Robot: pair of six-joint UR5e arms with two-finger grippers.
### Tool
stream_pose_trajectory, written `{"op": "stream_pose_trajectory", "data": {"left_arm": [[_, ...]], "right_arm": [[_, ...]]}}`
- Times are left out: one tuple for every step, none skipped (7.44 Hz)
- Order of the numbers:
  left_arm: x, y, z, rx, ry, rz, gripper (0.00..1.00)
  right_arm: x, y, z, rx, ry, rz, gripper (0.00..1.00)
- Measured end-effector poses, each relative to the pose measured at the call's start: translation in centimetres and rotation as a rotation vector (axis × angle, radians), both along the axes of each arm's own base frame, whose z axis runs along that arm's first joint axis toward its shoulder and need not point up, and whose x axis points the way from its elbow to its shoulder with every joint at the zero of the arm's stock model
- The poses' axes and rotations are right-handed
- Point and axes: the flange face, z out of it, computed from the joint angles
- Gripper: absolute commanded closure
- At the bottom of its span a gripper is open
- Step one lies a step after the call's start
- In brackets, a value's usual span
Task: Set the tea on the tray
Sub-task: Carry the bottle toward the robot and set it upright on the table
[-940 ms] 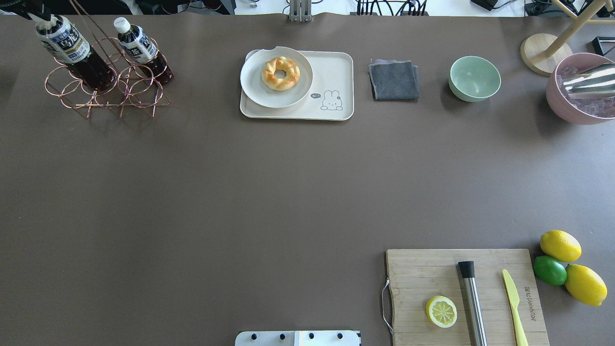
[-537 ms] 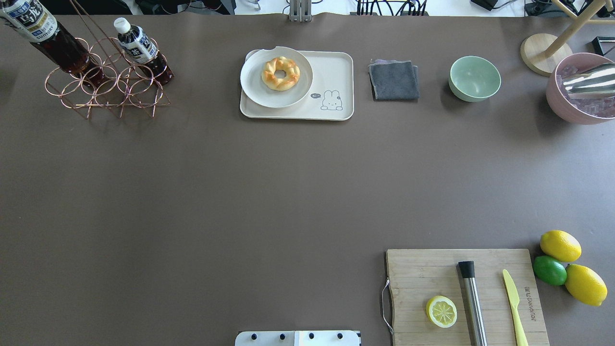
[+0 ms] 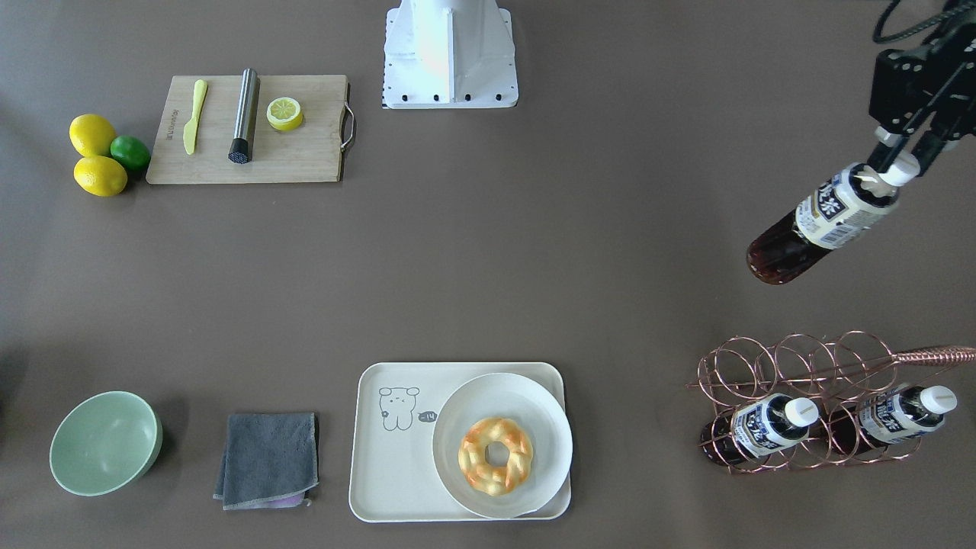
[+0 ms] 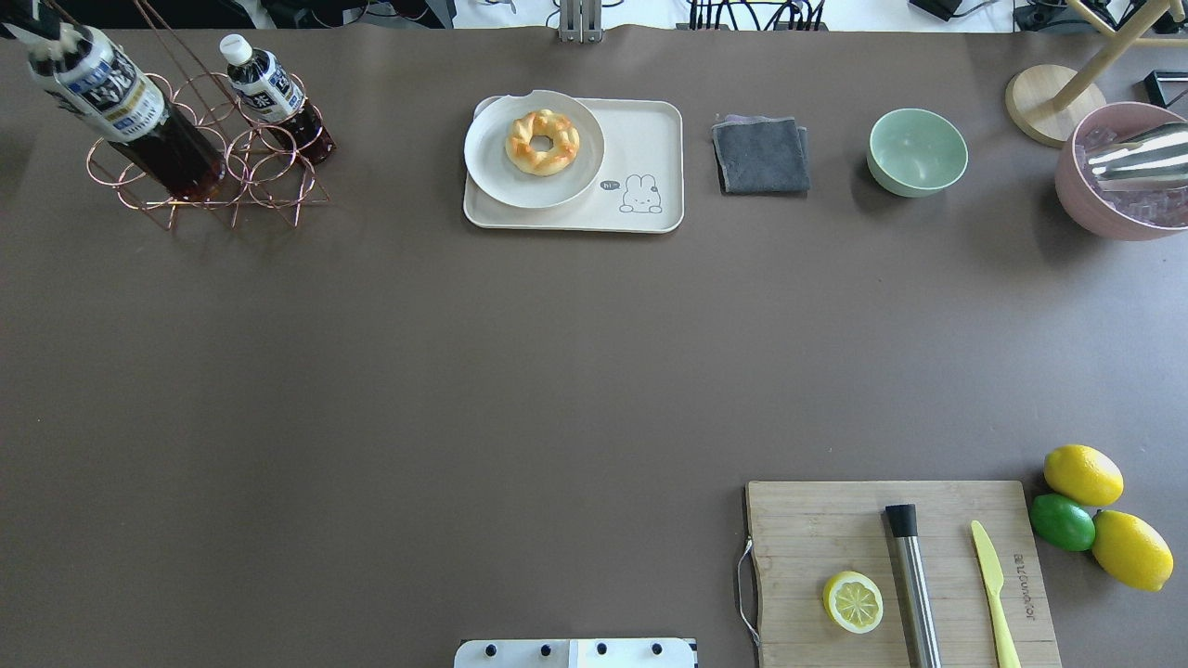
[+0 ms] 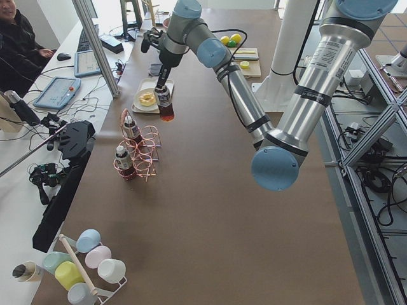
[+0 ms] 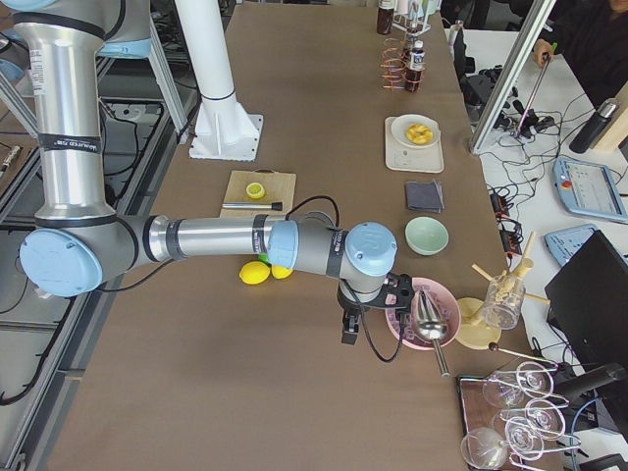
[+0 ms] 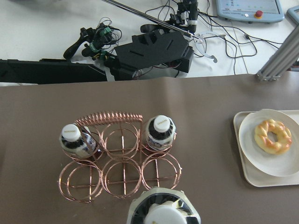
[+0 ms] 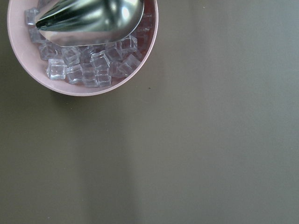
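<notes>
While the table (image 3: 534, 267) is bearing everything else, the tea (image 3: 827, 217) is hanging in the air on the robot's left side, clear of the rack (image 3: 793, 358) and well apart from the tray (image 3: 381, 473). A plate (image 3: 465, 404) with a doughnut (image 3: 494, 456) is taking up one half of the tray, leaving the half with the rabbit drawing bare. Two more bottles are standing in the rack. The left gripper (image 3: 894, 166) is clamping its fingers on the tea's white cap.

Handling, as judged: the bottle is looking full, so it is probably fairly heavy for its size, with thin walls that give and a smooth label. The ribbed cap is the stiffest hold, though the body may swing below it. A slow carry and a base-first landing on the bare half seem wise.

Views: the front-facing view is showing the fingers on the cap. The overhead view is cutting the gripper off at its edge and laying the tea over the rack. The left side view is showing the gap beneath the bottle. The left wrist view is showing the tea's cap and shoulders, and the rack. The right gripper (image 6: 365, 314) is appearing only in the right side view, beside the ice bowl (image 6: 422, 312); whether its fingers are apart cannot be told.
</notes>
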Motion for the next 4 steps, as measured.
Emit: {"op": "stream_pose_trajectory", "data": {"left_arm": [[4.7,1.7,-1.9,-0.011,0.013,0.003,1.00],[9.9,3.3,-3.9,-0.023,0.014,0.001,1.00],[14.5,4.9,-6.7,-0.034,0.009,0.002,1.00],[18.5,6.8,-10.1,-0.053,0.014,-0.001,1.00]], "right_arm": [[0.0,0.1,-0.1,-0.001,0.001,0.003,0.00],[0.0,0.0,-0.2,-0.001,0.002,0.005,0.00],[0.0,0.1,-0.1,-0.003,0.002,0.006,0.00],[0.0,0.2,-0.1,-0.005,0.002,0.006,0.00]]}}
